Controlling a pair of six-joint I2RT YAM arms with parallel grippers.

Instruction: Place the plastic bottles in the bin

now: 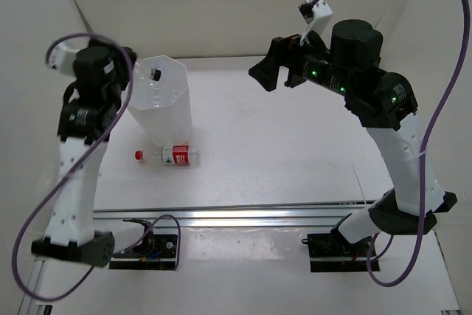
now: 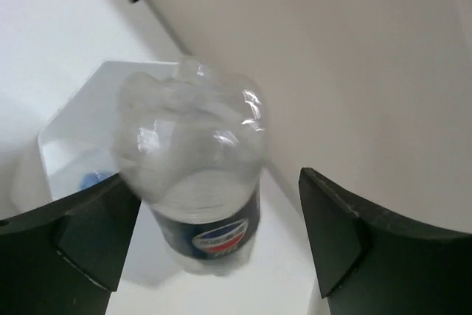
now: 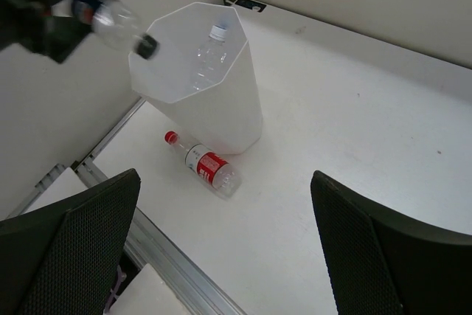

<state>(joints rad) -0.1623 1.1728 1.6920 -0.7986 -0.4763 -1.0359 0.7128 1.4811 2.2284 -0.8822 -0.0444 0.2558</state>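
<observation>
Top view: red-labelled bottle (image 1: 174, 156) lies beside the bin (image 1: 168, 112). Left wrist: left gripper (image 2: 214, 204) spread wide, black-capped bottle (image 2: 192, 145) unclamped above the bin. Right wrist: right gripper (image 3: 225, 204) agape, empty; the tilted bottle could clip the rim, bouncing out.

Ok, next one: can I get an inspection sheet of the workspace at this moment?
Surface: white table, no spills seen.
Job's things: red-labelled bottle lies on the table beside the bin; dark-labelled bottle cap-down over the bin's mouth; one clear bottle inside.
Clutter: nothing seen.
Grippers: left gripper open around the dark-labelled bottle; right gripper open, empty, raised.
Cables: purple cables loop off both arms, away from the bottles.
Surroundings: white walls; metal rail at the near edge.
</observation>
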